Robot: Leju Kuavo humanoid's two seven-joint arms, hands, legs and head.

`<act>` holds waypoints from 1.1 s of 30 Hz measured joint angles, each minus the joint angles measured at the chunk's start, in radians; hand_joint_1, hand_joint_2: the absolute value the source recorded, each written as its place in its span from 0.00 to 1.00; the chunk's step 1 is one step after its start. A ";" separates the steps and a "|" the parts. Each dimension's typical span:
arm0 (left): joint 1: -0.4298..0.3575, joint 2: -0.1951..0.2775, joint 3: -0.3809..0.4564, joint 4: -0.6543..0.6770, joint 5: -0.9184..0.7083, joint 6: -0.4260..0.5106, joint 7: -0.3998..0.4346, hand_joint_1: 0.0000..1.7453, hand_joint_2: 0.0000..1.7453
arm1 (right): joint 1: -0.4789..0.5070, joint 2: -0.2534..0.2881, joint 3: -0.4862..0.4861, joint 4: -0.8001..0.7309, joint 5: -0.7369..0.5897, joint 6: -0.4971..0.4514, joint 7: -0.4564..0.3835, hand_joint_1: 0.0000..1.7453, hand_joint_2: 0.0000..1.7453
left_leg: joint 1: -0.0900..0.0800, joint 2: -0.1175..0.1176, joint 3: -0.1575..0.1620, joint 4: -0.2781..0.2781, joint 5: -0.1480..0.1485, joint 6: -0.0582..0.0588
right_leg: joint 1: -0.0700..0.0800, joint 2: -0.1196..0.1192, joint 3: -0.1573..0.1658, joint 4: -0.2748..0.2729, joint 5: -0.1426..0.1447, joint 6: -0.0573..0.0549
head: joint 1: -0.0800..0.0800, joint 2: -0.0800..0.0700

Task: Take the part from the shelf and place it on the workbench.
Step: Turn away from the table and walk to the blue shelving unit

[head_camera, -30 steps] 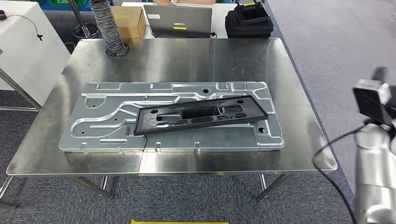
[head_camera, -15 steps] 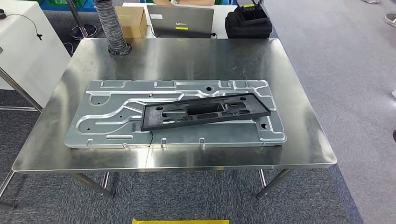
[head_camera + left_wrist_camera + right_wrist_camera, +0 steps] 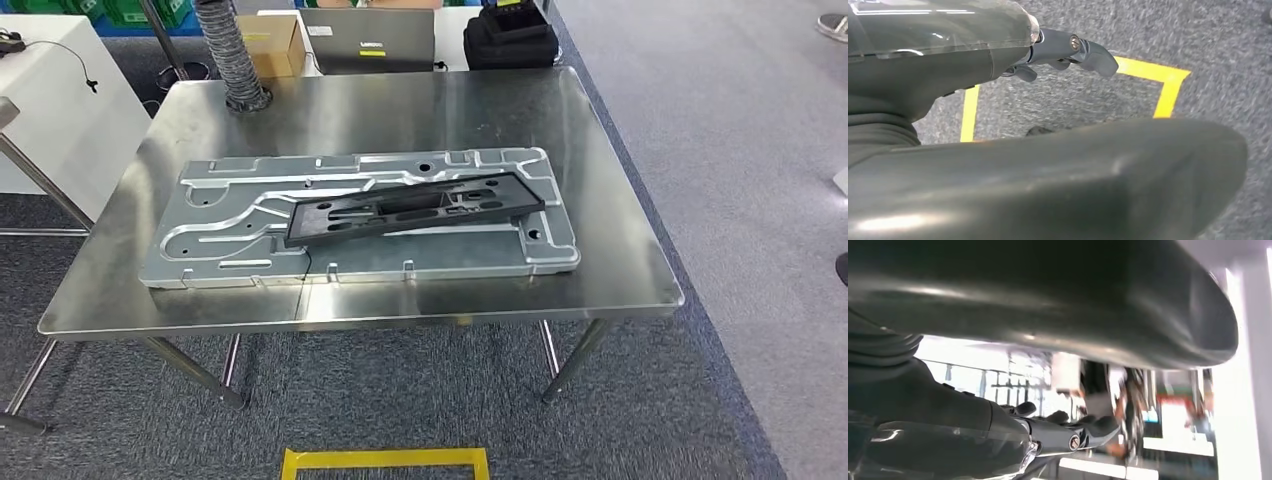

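A long black plastic part (image 3: 415,205) lies slightly askew on a large stamped metal plate (image 3: 230,240), which rests flat on the steel workbench (image 3: 400,110). In the left wrist view my left hand (image 3: 1013,60) hangs over grey carpet, its fingers (image 3: 1083,50) loosely extended and holding nothing. In the right wrist view my right hand (image 3: 998,430) is also empty, its fingers (image 3: 1093,427) stretched out against a bright, blurred background.
Behind the workbench stand a laptop (image 3: 368,40), a cardboard box (image 3: 270,42), a black case (image 3: 510,40) and a ribbed hose (image 3: 225,55). A white table (image 3: 50,100) is at the left. Yellow floor tape (image 3: 385,462) marks the carpet in front.
The camera has pulled back, so the workbench looks smaller and higher in the picture. My right arm, at the right edge a second ago, has left the head view. The black part has not moved.
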 joint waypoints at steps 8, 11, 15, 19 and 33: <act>-0.004 0.000 0.005 -0.001 -0.028 -0.002 0.011 0.00 0.00 | 0.011 0.112 0.041 0.266 0.044 0.042 0.182 0.00 0.00 | -0.013 -0.001 0.124 0.096 -0.087 0.025 | 0.028 -0.001 -0.124 0.014 0.091 -0.019 | 0.000 0.000; -0.009 0.002 0.006 -0.003 -0.039 -0.003 0.010 0.00 0.00 | 0.004 0.148 0.046 0.356 0.036 0.096 0.232 0.00 0.00 | -0.026 0.001 0.260 -0.098 -0.116 0.047 | 0.030 -0.003 -0.136 0.015 0.117 -0.011 | 0.000 0.000; -0.011 0.001 0.006 -0.002 -0.052 -0.005 0.012 0.00 0.00 | -0.005 0.182 0.076 0.451 0.048 0.214 0.365 0.00 0.00 | -0.021 0.009 0.235 -0.126 -0.076 0.063 | 0.024 0.001 -0.156 0.049 0.083 0.009 | 0.000 0.000; -0.008 0.000 0.006 -0.002 -0.066 -0.014 0.015 0.00 0.00 | -0.010 0.198 0.132 0.513 0.046 0.325 0.477 0.00 0.00 | -0.017 0.016 0.165 -0.119 -0.025 0.064 | 0.006 0.001 -0.200 0.270 -0.084 0.033 | 0.000 0.000; -0.007 -0.031 -0.001 -0.001 -0.090 -0.016 0.049 0.00 0.00 | -0.038 0.239 0.161 0.574 0.002 0.427 0.389 0.00 0.00 | 0.005 0.012 -0.025 0.147 -0.138 -0.011 | -0.004 -0.009 -0.012 -0.002 0.007 -0.007 | 0.000 0.000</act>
